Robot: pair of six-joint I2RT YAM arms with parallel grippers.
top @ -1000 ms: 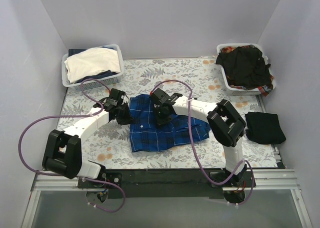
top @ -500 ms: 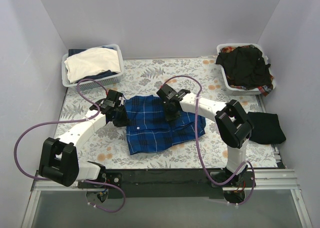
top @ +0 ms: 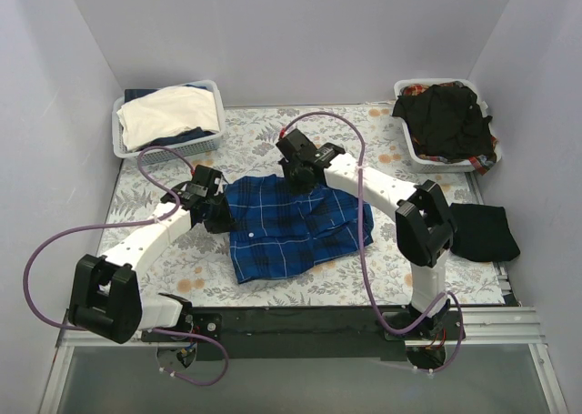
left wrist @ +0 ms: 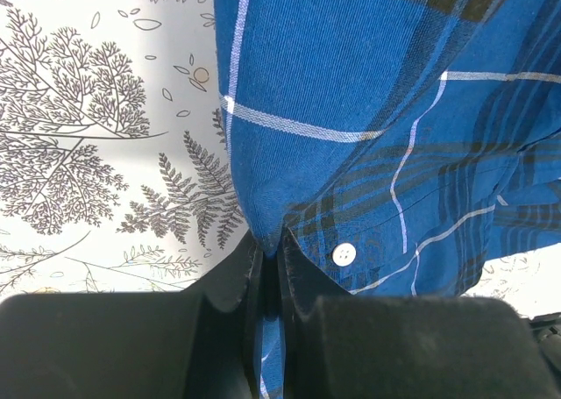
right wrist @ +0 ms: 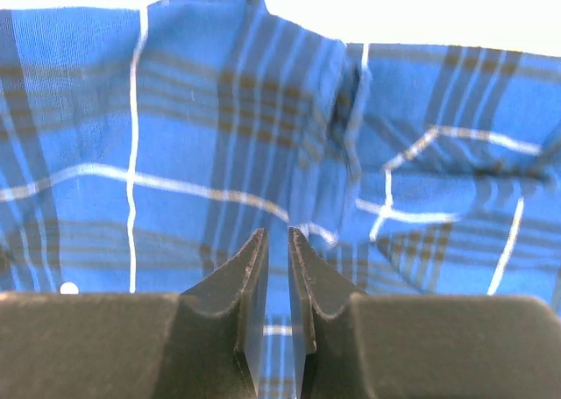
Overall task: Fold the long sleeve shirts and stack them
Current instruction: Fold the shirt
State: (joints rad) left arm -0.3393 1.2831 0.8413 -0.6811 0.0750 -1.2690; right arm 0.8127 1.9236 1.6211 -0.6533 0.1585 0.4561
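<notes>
The royal-blue plaid shirt (top: 296,230) lies partly spread on the middle of the flowered table. My left gripper (top: 218,216) is shut on its left edge; in the left wrist view the cloth (left wrist: 351,92) runs between the closed fingers (left wrist: 270,245), with a white button beside them. My right gripper (top: 296,174) is at the shirt's far edge, its jaws nearly together with the plaid cloth (right wrist: 202,127) below them (right wrist: 277,234). A folded black shirt (top: 482,232) lies at the right edge of the table.
A white lattice basket (top: 127,146) at the back left holds cream and dark cloth. Another basket (top: 409,146) at the back right holds crumpled black cloth. Purple cables loop over both arms. Walls close in on three sides.
Only the right gripper moved toward the far side. The right one went from the shirt's middle to its far edge. The shirt spread wider.
</notes>
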